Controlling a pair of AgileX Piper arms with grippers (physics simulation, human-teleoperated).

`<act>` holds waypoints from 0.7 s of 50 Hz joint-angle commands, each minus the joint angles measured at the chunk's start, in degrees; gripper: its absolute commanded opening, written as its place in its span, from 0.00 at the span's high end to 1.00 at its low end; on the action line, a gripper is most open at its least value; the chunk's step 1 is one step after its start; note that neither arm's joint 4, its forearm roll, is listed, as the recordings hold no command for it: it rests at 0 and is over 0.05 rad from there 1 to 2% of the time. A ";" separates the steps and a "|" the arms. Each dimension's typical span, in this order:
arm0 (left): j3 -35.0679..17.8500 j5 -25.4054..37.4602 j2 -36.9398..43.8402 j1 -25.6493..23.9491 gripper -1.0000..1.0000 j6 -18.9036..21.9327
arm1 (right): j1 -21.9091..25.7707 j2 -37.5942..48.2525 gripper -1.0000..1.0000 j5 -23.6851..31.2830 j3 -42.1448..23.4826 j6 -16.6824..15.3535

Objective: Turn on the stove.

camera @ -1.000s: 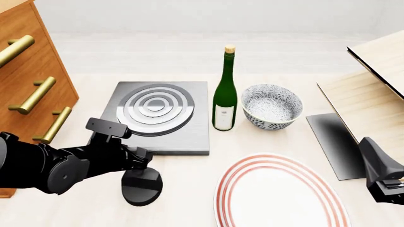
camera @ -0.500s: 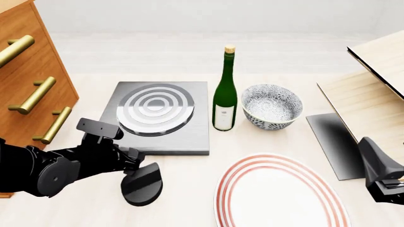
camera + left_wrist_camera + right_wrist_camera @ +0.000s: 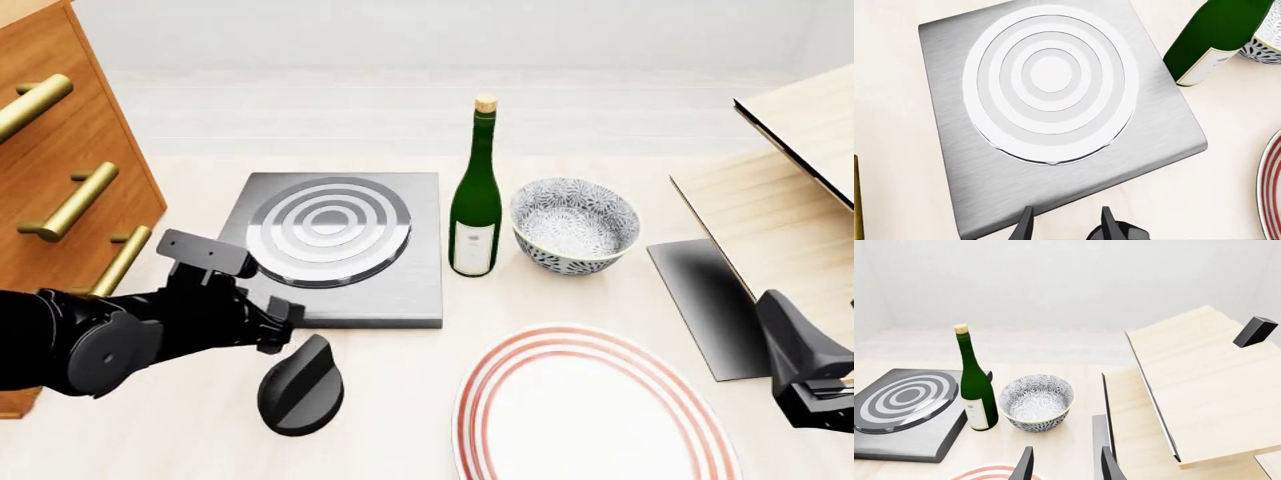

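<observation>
The left hand (image 3: 274, 322) hovers spread just above one knob (image 3: 302, 385), with one stove (image 3: 340, 250) ahead. The right hand (image 3: 1064, 465) sits spread, facing one bottle (image 3: 974, 385) and one bowl (image 3: 1036, 402).

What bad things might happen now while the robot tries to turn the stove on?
The left gripper sits just beside the knob, not on it. If it closes there, the fingers may slip off the ridge or push the knob sideways. The left arm is also close to the stove edge, so a swing might bump the slab. The bottle stands tall and thin right beside the stove; a knock to the slab might tip it toward the bowl.
</observation>
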 commanded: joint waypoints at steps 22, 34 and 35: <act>6.98 19.59 -36.80 1.96 0.00 2.74 | 0.25 0.23 0.00 -0.13 0.00 -0.18; 3.61 30.24 -48.04 2.73 0.00 1.62 | 0.28 0.24 0.00 -0.13 0.00 -0.21; 3.37 31.38 -49.39 2.83 0.00 1.47 | 0.31 0.28 0.00 -0.16 0.00 -0.22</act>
